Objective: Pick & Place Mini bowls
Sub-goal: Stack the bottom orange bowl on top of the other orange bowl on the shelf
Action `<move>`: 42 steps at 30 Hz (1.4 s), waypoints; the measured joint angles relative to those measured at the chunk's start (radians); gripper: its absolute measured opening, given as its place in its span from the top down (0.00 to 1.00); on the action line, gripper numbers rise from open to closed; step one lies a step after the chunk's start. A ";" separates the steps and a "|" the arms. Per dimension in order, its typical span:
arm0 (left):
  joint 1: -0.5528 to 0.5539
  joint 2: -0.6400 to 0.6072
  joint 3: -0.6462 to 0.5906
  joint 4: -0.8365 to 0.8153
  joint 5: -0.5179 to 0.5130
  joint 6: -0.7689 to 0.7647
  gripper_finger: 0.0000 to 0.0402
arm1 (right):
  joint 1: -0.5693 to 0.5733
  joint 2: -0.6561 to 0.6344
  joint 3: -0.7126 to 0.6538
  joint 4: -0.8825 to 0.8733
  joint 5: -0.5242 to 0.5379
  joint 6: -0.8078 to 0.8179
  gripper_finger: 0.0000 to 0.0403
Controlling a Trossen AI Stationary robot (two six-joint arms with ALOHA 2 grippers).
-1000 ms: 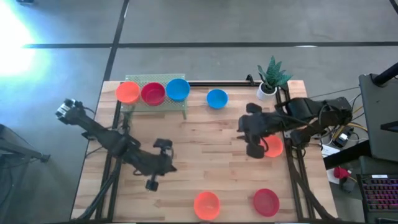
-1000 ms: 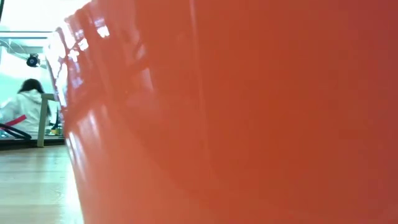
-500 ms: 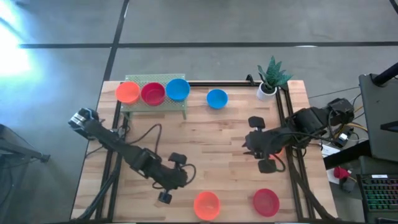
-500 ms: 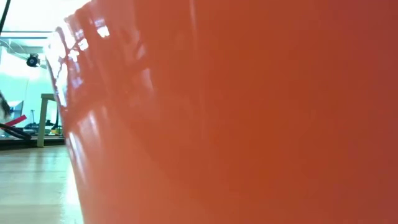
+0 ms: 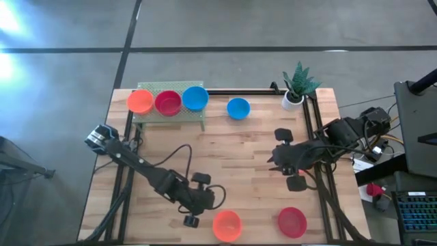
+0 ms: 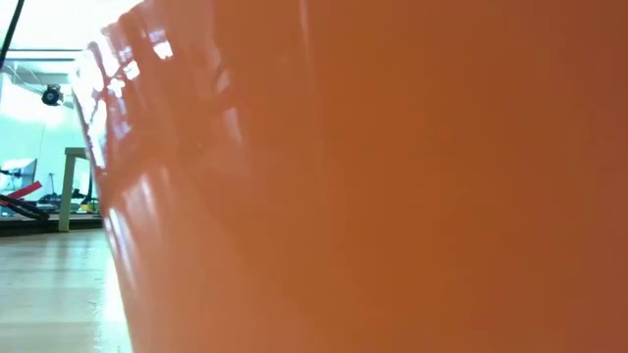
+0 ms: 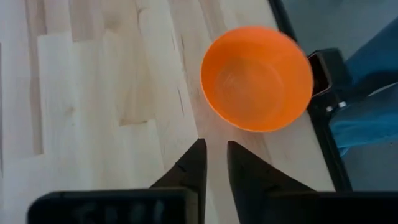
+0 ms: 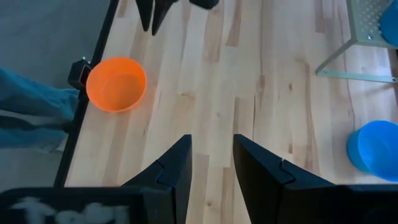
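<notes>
Orange bowl near front edge [image 5: 227, 225]: sits just ahead of the left gripper [image 5: 192, 210], close but not touching; we see it upright on the wood, right past the fingertips in the left wrist view [image 7: 257, 78].
Left gripper: low over the table [image 5: 225, 157], fingers [image 7: 189, 168] w/ a narrow gap, nothing between them. Parted, empty.
Right gripper [image 5: 280, 159]: over the table's right side, fingers [image 8: 175, 163] apart w/ bare wood showing between them. We see nothing held.
Red bowl at front [image 5: 291, 222]: on the table, well beyond the right gripper toward the front edge, apart from the orange one.
Blue bowl on table [image 5: 237, 108]: alone on the wood, off to the far side of the right gripper, near the rack; also at the edge of the right wrist view [image 8: 373, 146].
Rack [image 5: 171, 113]: green mesh stand at the back, well apart from both grippers; carries an orange bowl [image 5: 141, 101], a red bowl [image 5: 168, 102] and a blue bowl [image 5: 195, 98] in a row.
Plant pot [image 5: 293, 100]: white, w/ green plant, back right corner, behind the right arm.
Low view: we get only an orange surface [image 6: 392, 196] filling nearly the whole frame, a strip of room at one side.
</notes>
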 joint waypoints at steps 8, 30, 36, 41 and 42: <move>0.015 0.100 0.000 0.068 -0.008 -0.067 0.81 | 0.000 0.000 0.000 0.000 0.000 -0.008 0.72; 0.025 0.249 0.002 0.313 0.015 -0.183 0.81 | 0.000 0.000 0.000 0.000 0.004 -0.008 0.72; 0.025 0.252 0.002 0.314 0.015 -0.203 0.81 | 0.000 0.000 0.000 0.000 0.005 -0.023 0.72; 0.025 0.271 0.002 0.320 0.020 -0.262 0.81 | 0.000 0.000 -0.001 0.000 0.005 -0.027 0.72; 0.025 0.275 0.002 0.321 0.027 -0.264 0.81 | 0.000 0.000 -0.001 -0.001 0.005 -0.027 0.72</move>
